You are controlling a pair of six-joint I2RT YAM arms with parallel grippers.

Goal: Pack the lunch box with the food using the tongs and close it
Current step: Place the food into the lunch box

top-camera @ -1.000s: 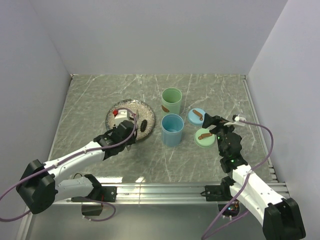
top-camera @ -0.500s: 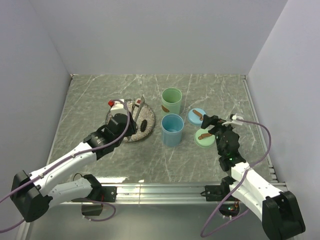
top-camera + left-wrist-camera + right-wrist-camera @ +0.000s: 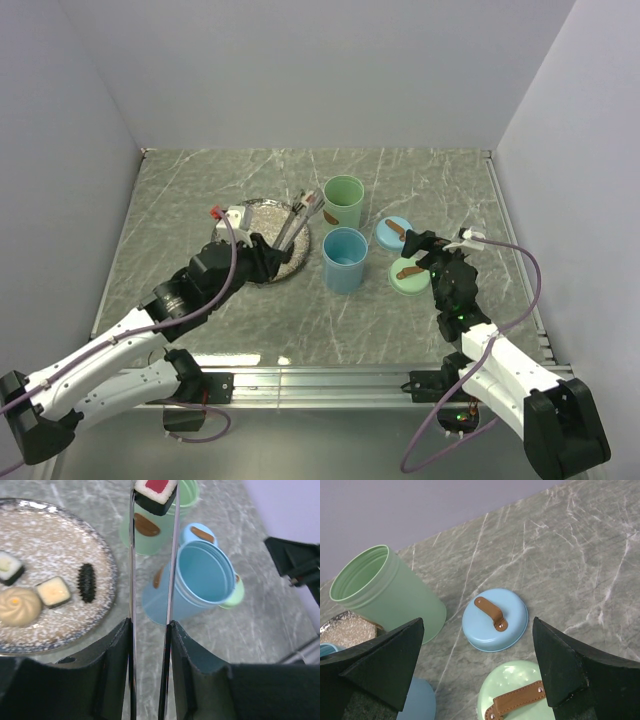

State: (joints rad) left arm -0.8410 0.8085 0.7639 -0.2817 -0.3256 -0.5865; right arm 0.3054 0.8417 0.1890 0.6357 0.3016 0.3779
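Marbled table point(image 3: 180, 180): plate point(image 3: 262, 209), green cup point(image 3: 343, 203), blue cup point(image 3: 345, 260), blue lid point(image 3: 392, 233), green lid point(image 3: 404, 273)

Bright, even, diffuse light from overhead; shadows soft and short. The tongs point(image 3: 131, 580) show thin bright glints down both arms. Left of them the plate point(image 3: 50, 540) reads sharp. At their base the fingers point(image 3: 110, 670) of the left gripper point(image 3: 150, 625) sit dark, underlit. Right of them the blue cup point(image 3: 200, 575) casts a faint soft shadow.

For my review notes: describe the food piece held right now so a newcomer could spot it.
Find the silver tongs in the left gripper, pointing toward the green cup. Pinched at their tips is a dark-sided cube, the only piece with a red top.
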